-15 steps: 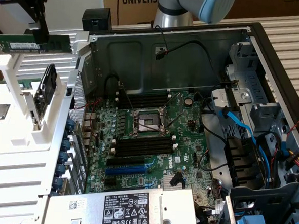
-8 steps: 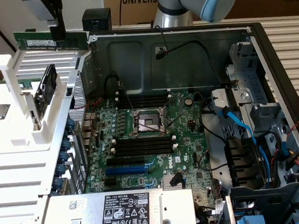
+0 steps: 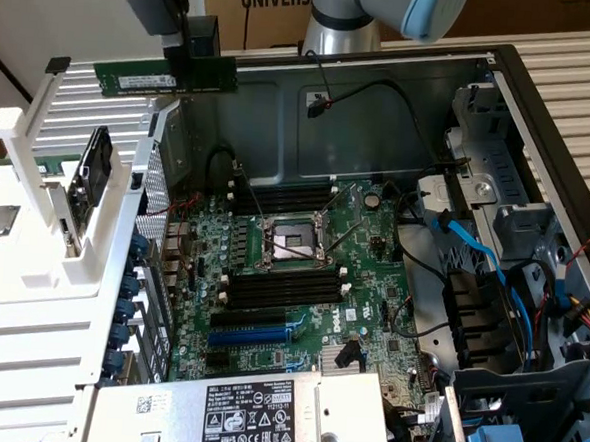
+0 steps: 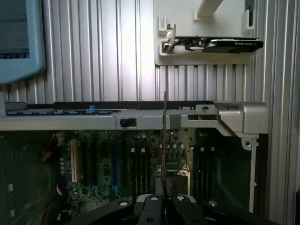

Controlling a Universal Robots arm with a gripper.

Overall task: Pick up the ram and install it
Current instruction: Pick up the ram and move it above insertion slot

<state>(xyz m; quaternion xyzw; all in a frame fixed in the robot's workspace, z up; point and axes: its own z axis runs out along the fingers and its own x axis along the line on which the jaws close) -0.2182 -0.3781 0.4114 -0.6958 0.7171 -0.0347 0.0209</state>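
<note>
Gripper point(image 3: 198, 70) clamped on ram point(image 3: 133, 77) by its flat faces, stick horiz., held high. L to R in ext. view: white rack point(image 3: 25, 134), ram over case's left wall, mobo slots point(image 3: 281, 288) lower and well apart. Judgement: ram light, stiff, thin, fragile. Grip the faces, keep off the contact edge.

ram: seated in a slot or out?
Out. The long, flat green circuit-board ram is held in the black pincer, clear of the green motherboard; its long black slots stand empty.
</note>
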